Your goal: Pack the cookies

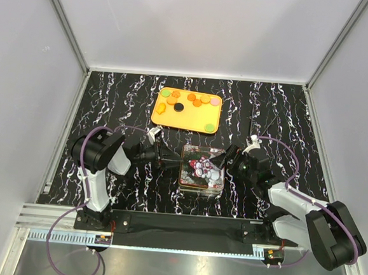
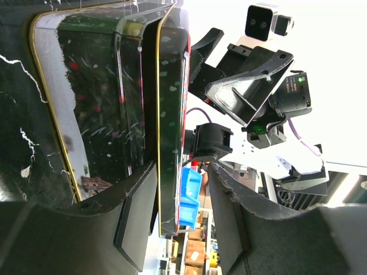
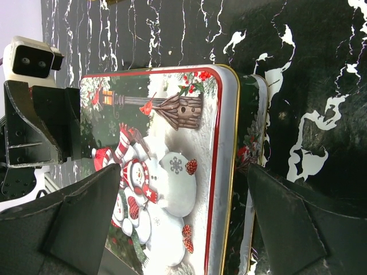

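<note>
Both claws are at the tin [image 1: 202, 169] now, one on each side. The left claw [image 1: 169, 164] stands about half open, and the rim of the lid [image 2: 172, 86] sits between its fingers. One pad [image 2: 137, 212] lies against the rim, but daylight shows on the other side, so I cannot tell whether it truly has a grip. The lid looks to ride a little proud of the base [image 2: 92, 103] beside it, which suits a claw set there to lift it off.

The right claw [image 1: 220, 162] gapes as wide as it goes and holds nothing. The snowman lid and the tin's wall run between its two fingers. My read is that it straddles the tin to steady it while the other side works the lid.

And the cookies [image 1: 193, 100]? Well beyond both claws' tips, on the orange tray [image 1: 186, 120] at the far side of the tin, none near a finger (orange, green and pink ones, plus a black one [image 1: 179, 106]).

So packing proper has not begun, I'd say. The tin has to be open first, and the risk is the lid slipping or dragging the base along.
</note>
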### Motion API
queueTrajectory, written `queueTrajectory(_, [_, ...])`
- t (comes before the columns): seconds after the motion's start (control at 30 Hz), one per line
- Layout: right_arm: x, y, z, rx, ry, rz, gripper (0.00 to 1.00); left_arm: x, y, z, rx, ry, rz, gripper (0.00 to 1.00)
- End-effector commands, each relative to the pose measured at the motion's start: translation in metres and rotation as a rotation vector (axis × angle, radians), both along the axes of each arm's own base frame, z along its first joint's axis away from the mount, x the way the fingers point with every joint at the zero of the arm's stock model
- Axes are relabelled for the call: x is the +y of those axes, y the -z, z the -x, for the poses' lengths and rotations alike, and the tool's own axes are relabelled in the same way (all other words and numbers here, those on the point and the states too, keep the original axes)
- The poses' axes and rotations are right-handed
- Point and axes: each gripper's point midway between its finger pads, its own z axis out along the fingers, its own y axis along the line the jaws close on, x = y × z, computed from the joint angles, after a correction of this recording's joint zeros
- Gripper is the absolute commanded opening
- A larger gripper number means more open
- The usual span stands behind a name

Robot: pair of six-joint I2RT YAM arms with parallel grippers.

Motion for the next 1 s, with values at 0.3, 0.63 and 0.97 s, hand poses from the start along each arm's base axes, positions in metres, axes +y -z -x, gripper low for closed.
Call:
queueTrajectory(0.3, [0.003,-0.009,-0.005,-0.039,-0.021,0.016,0.99,0.011,-0.041,-0.007,-0.364,-0.054,0.087,0.48])
queueTrajectory(0.63, [0.003,-0.011,-0.005,-0.040,-0.024,0.030,0.99,0.014,-0.041,-0.007,-0.373,-0.071,0.079,0.55])
queueTrajectory(0.97, [0.014,-0.019,-0.004,-0.040,-0.030,0.144,0.98,-0.001,-0.033,0.002,-0.365,-0.055,0.070,0.60])
